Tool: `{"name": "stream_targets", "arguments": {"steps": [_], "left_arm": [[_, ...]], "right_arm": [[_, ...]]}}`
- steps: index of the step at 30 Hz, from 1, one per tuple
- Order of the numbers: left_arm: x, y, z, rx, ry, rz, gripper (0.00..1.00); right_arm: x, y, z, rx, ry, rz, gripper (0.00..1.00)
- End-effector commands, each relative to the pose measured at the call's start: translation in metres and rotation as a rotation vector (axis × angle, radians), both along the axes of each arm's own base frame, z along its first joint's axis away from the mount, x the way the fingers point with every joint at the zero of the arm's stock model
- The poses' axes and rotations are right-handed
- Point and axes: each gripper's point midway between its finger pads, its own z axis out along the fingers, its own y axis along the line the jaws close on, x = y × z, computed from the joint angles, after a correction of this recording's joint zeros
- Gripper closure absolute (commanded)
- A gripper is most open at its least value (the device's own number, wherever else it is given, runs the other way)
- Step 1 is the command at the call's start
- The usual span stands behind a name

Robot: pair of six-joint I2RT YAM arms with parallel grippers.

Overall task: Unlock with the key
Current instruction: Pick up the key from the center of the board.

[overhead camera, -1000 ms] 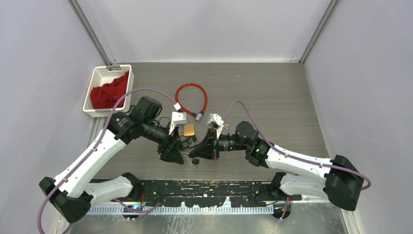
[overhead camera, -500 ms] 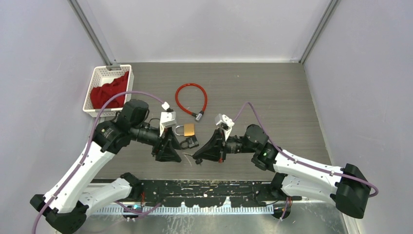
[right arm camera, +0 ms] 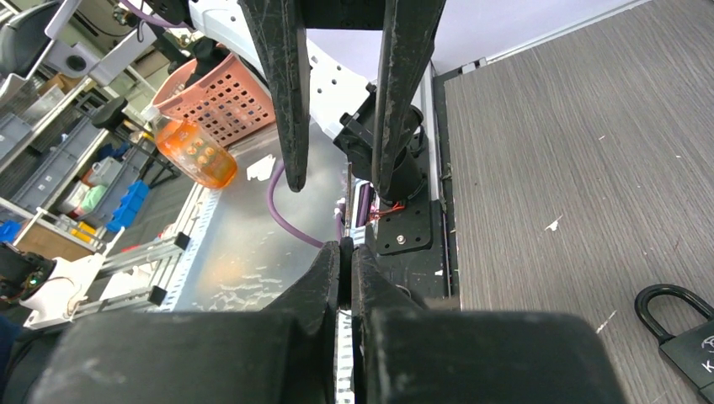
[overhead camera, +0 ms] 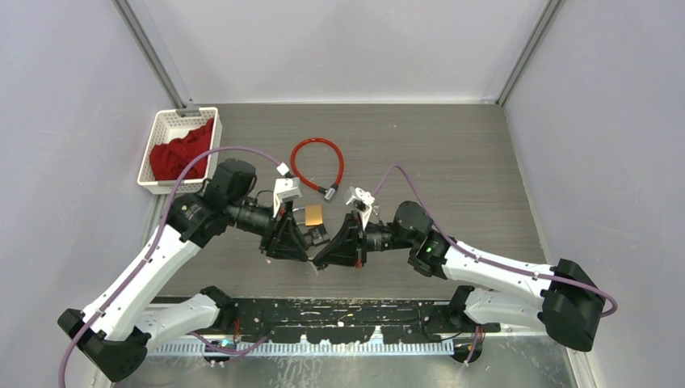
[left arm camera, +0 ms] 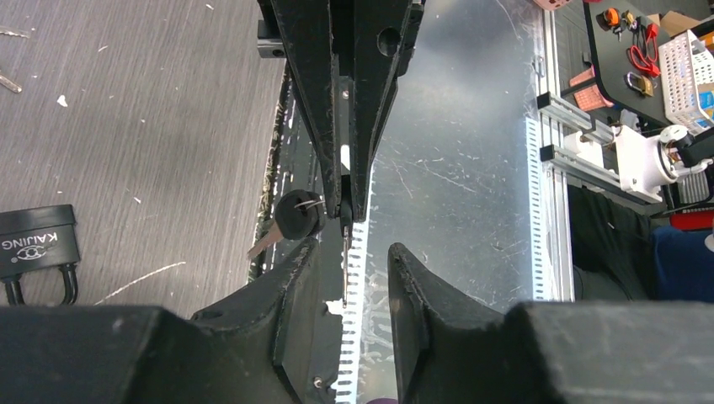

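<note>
My right gripper (right arm camera: 346, 246) is shut on the black head of a key (right arm camera: 349, 181), and its thin blade sticks out toward the left arm. In the left wrist view that blade (left arm camera: 346, 252) hangs between the fingers of my left gripper (left arm camera: 354, 248), which is open with a gap on both sides. A second black-headed key (left arm camera: 296, 217) dangles beside it. Both grippers meet tip to tip above the table's near edge (overhead camera: 310, 255). A black padlock (left arm camera: 34, 252) lies on the table to the side, and a brass padlock (overhead camera: 313, 215) sits just behind it.
A red cable lock (overhead camera: 317, 164) lies coiled behind the padlocks. A white basket (overhead camera: 158, 129) with a red cloth stands at the far left. The black rail (overhead camera: 347, 311) and the arm bases run along the near edge below the grippers.
My left gripper has swung back toward the right gripper and its jaws have narrowed around the key blade. The right arm pulled back, then returned left with the key.
</note>
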Motion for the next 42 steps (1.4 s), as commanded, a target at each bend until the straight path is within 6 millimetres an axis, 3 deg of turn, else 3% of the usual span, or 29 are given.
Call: {"name": "stream_targets", "arguments": {"steps": [1,8,10,13,18,20,23,25,28,31,34,40,42], "left_arm": [[-0.005,0.0,0.004,-0.027,0.001,-0.015,0.62],[0.005,0.003,-0.007,0.018,-0.025,0.041,0.4],[0.008,0.003,-0.008,0.025,-0.031,0.052,0.41],[0.005,0.002,-0.008,0.017,-0.019,0.038,0.52],[0.0,0.003,-0.011,0.029,0.019,0.016,0.88],[-0.003,0.005,-0.006,0.031,0.01,0.004,0.98],[-0.006,0.006,-0.002,0.011,-0.004,-0.009,1.0],[-0.007,0.005,0.0,-0.005,-0.005,-0.006,1.0],[-0.006,0.003,0.002,-0.011,0.014,-0.004,1.0],[-0.007,0.003,0.003,-0.006,0.026,-0.012,1.0],[-0.009,0.005,0.001,0.01,0.024,-0.024,1.0],[-0.01,0.006,0.001,0.012,0.027,-0.024,1.0],[-0.009,0.006,0.002,0.011,0.012,-0.018,1.0]], "right_arm": [[-0.001,0.005,0.038,0.1,-0.057,0.023,0.99],[-0.003,0.006,0.041,0.086,-0.05,0.044,0.99],[-0.004,0.007,0.04,0.072,-0.043,0.058,0.99],[-0.004,0.009,0.041,0.063,-0.038,0.065,0.99],[-0.002,0.01,0.042,0.064,-0.04,0.056,0.99],[-0.001,0.01,0.039,0.057,-0.035,0.052,0.99],[0.001,0.01,0.038,0.052,-0.03,0.033,0.95],[0.005,0.011,0.038,0.05,-0.017,0.016,0.75],[0.003,0.014,0.038,0.054,0.005,0.037,0.63],[0.002,0.018,0.035,0.037,0.021,0.062,0.59],[0.001,0.019,0.035,0.034,0.024,0.071,0.66],[-0.002,0.016,0.034,0.026,0.021,0.08,0.96],[-0.002,0.013,0.032,0.013,0.016,0.073,0.99]]}}
